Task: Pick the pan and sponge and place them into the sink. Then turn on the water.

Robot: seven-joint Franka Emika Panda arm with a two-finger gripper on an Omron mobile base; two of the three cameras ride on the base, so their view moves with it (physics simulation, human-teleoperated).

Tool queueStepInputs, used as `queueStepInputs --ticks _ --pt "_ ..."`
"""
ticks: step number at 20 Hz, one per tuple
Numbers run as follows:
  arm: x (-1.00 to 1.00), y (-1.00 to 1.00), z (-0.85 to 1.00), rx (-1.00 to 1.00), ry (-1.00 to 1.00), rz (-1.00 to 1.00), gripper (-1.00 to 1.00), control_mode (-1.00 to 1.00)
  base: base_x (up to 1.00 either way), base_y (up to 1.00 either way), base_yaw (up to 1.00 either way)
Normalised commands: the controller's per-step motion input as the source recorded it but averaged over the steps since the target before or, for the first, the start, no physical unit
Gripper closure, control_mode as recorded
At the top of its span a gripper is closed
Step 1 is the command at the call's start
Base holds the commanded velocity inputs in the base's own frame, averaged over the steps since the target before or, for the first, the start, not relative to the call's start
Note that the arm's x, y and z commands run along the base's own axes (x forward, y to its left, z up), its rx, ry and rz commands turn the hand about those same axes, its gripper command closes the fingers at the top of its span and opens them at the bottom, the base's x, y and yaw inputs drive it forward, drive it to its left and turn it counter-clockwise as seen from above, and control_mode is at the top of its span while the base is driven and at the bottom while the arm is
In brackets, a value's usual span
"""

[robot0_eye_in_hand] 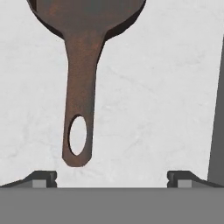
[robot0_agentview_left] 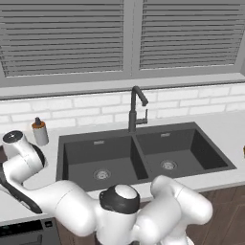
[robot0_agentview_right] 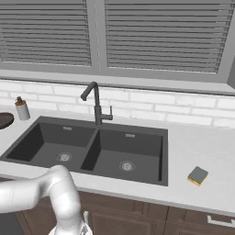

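We see the gripper (robot0_eye_in_hand: 112, 178) in the hand view with its jaws spread wide and nothing between them — it hangs over the pale counter (robot0_eye_in_hand: 157, 109), holding no object. The pan (robot0_eye_in_hand: 83, 26) lies on that counter ahead of the tips; its long handle runs toward the camera, the end with the hole just short of the left tip, not touching it. In the right base view a dark sliver of the pan shows at the far left edge, near the soap bottle (robot0_agentview_right: 21, 109).

The sponge (robot0_agentview_right: 198, 176) sits flat on the counter to the right of the sink (robot0_agentview_right: 87, 126), apart from its rim. Both basins hold nothing but their drains. The faucet (robot0_agentview_left: 136, 109) stands behind the divider — no stream runs from it.
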Motion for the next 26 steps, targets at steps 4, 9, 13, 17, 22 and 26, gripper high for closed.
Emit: queueStepInputs --ticks 4,9,13,17,22,26 --pt "0.22 0.29 -0.09 0.0 0.0 0.0 -1.0 -1.0 0.0 0.0 0.0" --pt "0.2 0.29 -0.12 0.0 0.0 0.0 -1.0 -1.0 0.0 0.0 0.0" --pt "0.17 0.26 -0.19 0.0 0.0 0.0 -1.0 -1.0 0.0 0.0 0.0" --pt "0.07 0.03 -0.34 0.0 0.0 0.0 -1.0 -1.0 0.0 0.0 0.0" --pt "0.02 0.0 -0.36 0.0 -0.03 0.0 -1.0 -1.0 0.0 0.0 0.0" --pt "0.0 0.0 -0.36 0.0 -0.03 0.0 -1.0 -1.0 0.0 0.0 0.0"
